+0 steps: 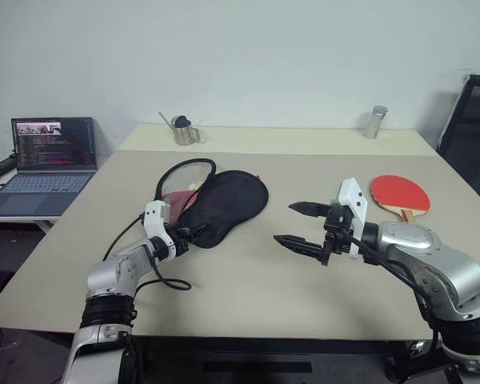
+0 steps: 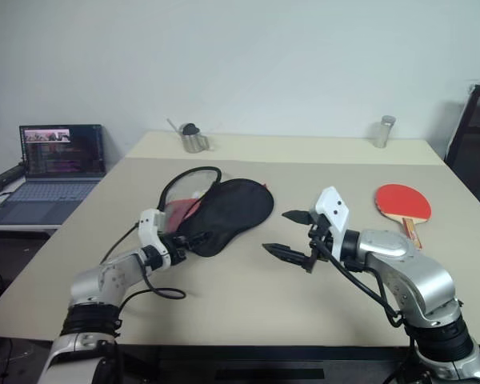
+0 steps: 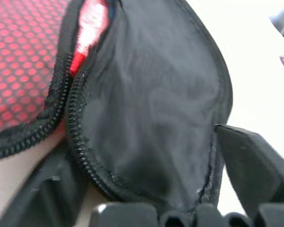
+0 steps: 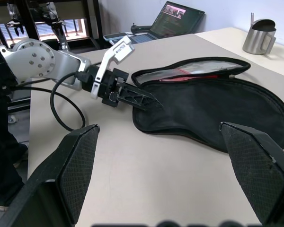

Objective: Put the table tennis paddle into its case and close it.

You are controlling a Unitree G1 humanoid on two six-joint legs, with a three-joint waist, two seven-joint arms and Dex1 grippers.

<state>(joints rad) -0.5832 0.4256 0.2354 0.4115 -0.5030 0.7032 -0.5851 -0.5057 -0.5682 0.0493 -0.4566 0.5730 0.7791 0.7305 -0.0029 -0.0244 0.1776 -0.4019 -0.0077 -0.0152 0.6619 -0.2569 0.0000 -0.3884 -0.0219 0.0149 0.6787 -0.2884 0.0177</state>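
Nearest the camera, the right gripper [image 1: 294, 225] hung above the bare table [image 1: 248, 296], its two black fingers spread wide and empty. One case [image 1: 221, 203] lay unzipped at mid-table, black flap uppermost, red mesh lining showing along the open zip. The left gripper [image 1: 189, 234] sat at the case's narrow near end, one finger on either side of the black flap's edge; whether they pinched it could not be told. One table tennis paddle [image 1: 400, 193] lay red face up, well apart to the right, beyond the right gripper. One metal cup with a handle and one glass jar stood at the far edge. A single laptop [image 1: 50, 160] sat open on a side desk to the left.
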